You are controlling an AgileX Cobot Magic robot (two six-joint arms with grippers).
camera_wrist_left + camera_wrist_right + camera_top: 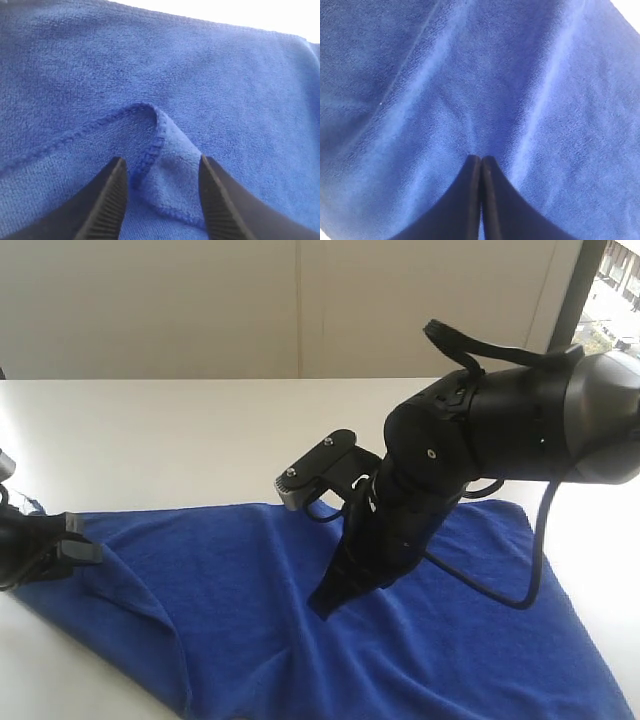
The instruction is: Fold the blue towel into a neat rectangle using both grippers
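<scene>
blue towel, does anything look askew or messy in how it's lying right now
Yes. The blue towel lies skewed and wrinkled, not a rectangle. At its left end a hemmed corner is curled over onto the cloth, sitting loose between the open left fingers.

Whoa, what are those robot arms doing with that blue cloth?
Two robot arms are folding a blue towel spread on a white table. The left tool is open, with a turned-over hemmed corner lying loose between its fingers. The right tool is shut, its tip hovering over the middle of the towel. The towel looks rumpled, not yet a neat rectangle.
</scene>
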